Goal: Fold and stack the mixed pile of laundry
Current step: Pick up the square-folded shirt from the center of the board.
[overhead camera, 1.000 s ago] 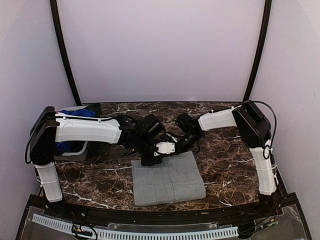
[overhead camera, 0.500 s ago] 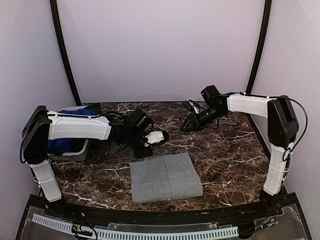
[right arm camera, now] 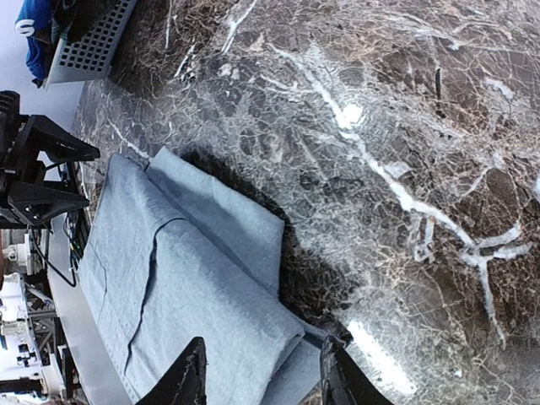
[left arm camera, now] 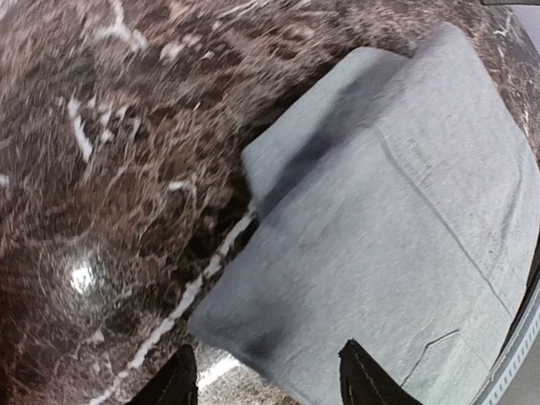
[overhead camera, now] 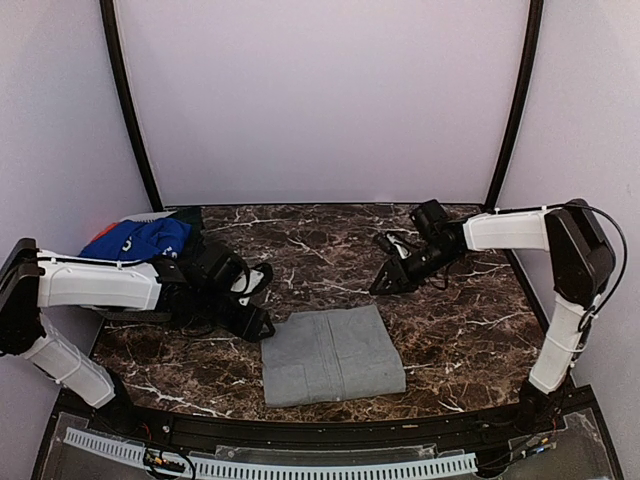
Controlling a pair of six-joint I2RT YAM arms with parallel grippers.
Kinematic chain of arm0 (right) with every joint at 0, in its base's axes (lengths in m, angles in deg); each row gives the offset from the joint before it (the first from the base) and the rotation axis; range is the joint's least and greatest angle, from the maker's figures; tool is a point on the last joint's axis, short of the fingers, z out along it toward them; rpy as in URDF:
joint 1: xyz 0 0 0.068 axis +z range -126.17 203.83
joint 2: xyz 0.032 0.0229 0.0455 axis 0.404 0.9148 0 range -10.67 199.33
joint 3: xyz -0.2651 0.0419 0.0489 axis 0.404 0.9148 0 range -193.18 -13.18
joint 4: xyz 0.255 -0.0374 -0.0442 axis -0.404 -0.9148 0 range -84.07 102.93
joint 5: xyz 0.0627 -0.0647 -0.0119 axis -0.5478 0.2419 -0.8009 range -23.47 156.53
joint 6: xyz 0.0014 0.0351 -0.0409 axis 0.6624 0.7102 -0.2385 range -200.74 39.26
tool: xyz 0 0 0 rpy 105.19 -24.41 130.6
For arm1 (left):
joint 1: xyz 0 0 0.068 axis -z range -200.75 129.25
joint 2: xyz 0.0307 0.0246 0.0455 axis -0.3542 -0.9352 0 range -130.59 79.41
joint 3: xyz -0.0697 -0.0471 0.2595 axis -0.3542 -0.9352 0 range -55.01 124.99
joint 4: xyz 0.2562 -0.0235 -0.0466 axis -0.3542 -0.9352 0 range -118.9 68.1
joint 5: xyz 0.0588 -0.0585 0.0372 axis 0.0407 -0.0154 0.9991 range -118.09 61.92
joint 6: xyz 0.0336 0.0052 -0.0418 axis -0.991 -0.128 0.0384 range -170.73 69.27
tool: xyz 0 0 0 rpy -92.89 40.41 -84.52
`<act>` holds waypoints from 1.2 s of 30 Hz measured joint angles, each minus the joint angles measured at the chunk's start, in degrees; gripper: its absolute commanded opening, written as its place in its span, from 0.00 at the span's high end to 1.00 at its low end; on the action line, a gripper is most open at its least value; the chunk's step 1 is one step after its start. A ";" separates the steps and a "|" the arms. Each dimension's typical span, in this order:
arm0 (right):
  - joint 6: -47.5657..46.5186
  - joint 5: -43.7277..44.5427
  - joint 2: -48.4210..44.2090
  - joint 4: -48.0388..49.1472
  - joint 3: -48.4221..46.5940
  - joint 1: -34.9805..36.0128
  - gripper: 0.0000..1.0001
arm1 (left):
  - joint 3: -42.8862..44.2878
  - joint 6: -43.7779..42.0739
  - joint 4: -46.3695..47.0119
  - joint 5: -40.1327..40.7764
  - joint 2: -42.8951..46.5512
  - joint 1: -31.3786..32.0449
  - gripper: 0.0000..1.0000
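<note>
I see the grey shirt (overhead camera: pixel 333 355) folded flat on the marble table (overhead camera: pixel 470 330), near the front edge. My left gripper (left arm camera: pixel 266 375) hovers just beside its left edge, jaws partly apart and empty. My right gripper (right arm camera: pixel 261 371) hangs behind the shirt, likewise parted, holding nothing. The royal-blue T-shirt (overhead camera: pixel 140 240) sits in the basket (right arm camera: pixel 93 42) at far left.

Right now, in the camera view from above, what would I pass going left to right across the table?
royal-blue T-shirt → left gripper → folded grey shirt → right gripper, farther back → right arm's elbow
</note>
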 measured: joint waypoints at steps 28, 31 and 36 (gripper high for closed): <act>2.75 -2.84 4.39 6.62 2.95 1.38 0.59 | -0.33 15.50 7.43 -5.20 -7.72 -3.74 0.91; 3.74 -3.02 1.51 6.82 5.64 1.29 0.56 | -0.31 15.32 7.41 -5.18 -7.82 -3.87 0.90; 5.25 -3.78 -0.94 8.33 9.44 1.22 0.55 | -0.28 15.06 7.41 -5.25 -8.13 -4.09 0.90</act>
